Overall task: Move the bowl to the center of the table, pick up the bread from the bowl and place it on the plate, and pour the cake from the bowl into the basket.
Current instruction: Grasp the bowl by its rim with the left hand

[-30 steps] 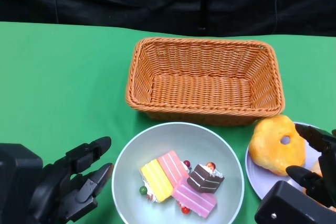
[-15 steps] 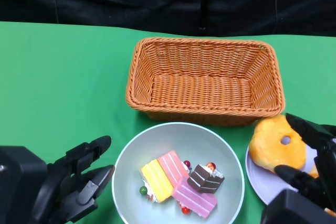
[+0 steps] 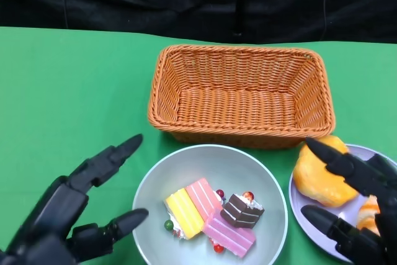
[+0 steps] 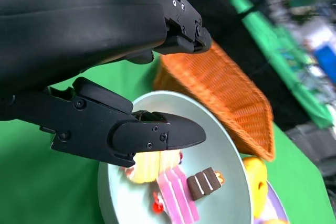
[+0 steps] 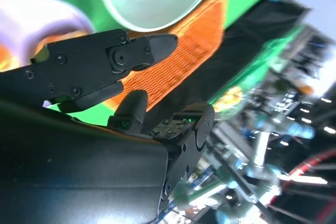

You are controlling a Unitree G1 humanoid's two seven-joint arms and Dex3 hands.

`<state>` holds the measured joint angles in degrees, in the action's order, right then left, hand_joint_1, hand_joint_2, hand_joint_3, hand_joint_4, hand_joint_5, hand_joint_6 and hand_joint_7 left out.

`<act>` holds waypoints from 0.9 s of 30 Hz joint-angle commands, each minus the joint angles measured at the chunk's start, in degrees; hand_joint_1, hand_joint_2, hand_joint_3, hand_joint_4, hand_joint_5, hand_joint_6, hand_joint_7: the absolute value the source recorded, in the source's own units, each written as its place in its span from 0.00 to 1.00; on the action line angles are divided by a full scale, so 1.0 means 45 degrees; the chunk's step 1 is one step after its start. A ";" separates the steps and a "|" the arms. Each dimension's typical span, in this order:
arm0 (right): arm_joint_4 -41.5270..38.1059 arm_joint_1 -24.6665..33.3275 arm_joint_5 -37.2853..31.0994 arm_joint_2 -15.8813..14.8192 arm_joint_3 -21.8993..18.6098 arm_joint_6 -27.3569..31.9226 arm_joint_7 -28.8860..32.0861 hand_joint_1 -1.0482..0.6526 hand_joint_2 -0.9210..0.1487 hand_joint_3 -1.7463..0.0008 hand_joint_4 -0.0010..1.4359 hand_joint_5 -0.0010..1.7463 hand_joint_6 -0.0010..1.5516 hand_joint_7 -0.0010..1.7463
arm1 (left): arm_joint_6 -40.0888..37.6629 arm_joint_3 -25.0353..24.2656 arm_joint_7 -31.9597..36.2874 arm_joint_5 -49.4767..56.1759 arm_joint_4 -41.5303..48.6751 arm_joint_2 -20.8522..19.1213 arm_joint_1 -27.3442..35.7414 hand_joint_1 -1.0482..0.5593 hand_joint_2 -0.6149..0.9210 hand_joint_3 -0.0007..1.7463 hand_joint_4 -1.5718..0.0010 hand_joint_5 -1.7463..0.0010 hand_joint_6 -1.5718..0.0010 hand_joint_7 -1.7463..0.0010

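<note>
A pale grey bowl (image 3: 205, 166) sits at the table's near middle and holds the cake (image 3: 208, 212): yellow, pink and chocolate slices. The bowl also appears in the left wrist view (image 4: 220, 145), with the cake (image 4: 181, 195) inside it. Right of the bowl, an orange-yellow bread (image 3: 319, 178) lies on a lavender plate (image 3: 299, 200). My left hand (image 3: 74, 215) is open, its fingers spread beside the bowl's left rim. Over the plate, my right hand (image 3: 360, 209) has its fingers spread on either side of the bread and holds nothing. An empty orange wicker basket (image 3: 239, 51) stands behind the bowl.
A second small orange piece (image 3: 371, 208) lies on the plate under my right hand. Green cloth covers the table, with bare room to the left of the basket. A black backdrop runs along the far edge.
My left hand has risen a little and turned beside the bowl. My right hand has closed its fingers slightly over the bread. Bowl, basket and plate have stayed put.
</note>
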<state>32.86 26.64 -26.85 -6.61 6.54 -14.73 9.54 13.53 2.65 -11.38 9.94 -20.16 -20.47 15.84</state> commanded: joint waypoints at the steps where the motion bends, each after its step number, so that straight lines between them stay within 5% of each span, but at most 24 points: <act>1: -0.0858 -0.0134 0.0964 0.0088 -0.0403 -0.1604 0.0560 0.54 0.24 0.59 0.22 0.72 0.25 0.53 | 0.2288 -0.0448 0.0035 0.0735 0.0749 -0.0929 -0.0272 0.38 1.00 0.17 0.94 0.65 0.78 0.97; 4: -0.1180 -0.0185 0.1239 0.0204 -0.0527 -0.2151 0.0596 0.53 0.29 0.53 0.26 0.74 0.22 0.63 | 0.3132 -0.0591 0.0019 0.1016 0.1096 -0.1168 -0.0358 0.38 1.00 0.16 0.93 0.65 0.77 0.97; 13: -0.1049 0.0061 0.3004 0.0787 -0.0451 -0.2789 0.0217 0.57 0.36 0.45 0.32 0.77 0.27 0.65 | 0.6205 -0.1118 0.0431 0.2699 0.1656 -0.1953 -0.0445 0.38 1.00 0.14 0.88 0.66 0.75 0.97; 15: -0.0549 0.0380 0.3915 0.0954 -0.0211 -0.2641 -0.0044 0.57 0.34 0.40 0.43 0.86 0.38 0.71 | 0.7764 -0.1397 0.0932 0.3862 0.1908 -0.2339 -0.0529 0.42 0.93 0.11 0.79 0.66 0.66 0.96; 19: -0.0074 0.0593 0.4732 0.1184 0.0103 -0.2372 -0.0484 0.58 0.37 0.32 0.51 0.90 0.43 0.79 | 0.9429 -0.1298 0.1812 0.5965 0.2953 -0.2672 -0.1282 0.44 0.88 0.09 0.73 0.65 0.60 0.95; 27: -0.0206 0.0587 0.4504 0.1714 0.0504 -0.2593 -0.0663 0.59 0.45 0.26 0.55 0.92 0.43 0.81 | 0.9922 -0.0348 0.2041 0.8594 0.3567 -0.3171 -0.2111 0.44 0.86 0.10 0.73 0.64 0.59 0.96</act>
<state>31.87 29.11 -6.56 0.59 8.61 -25.74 6.52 58.29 0.59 -2.25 46.85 -4.02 -33.05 7.17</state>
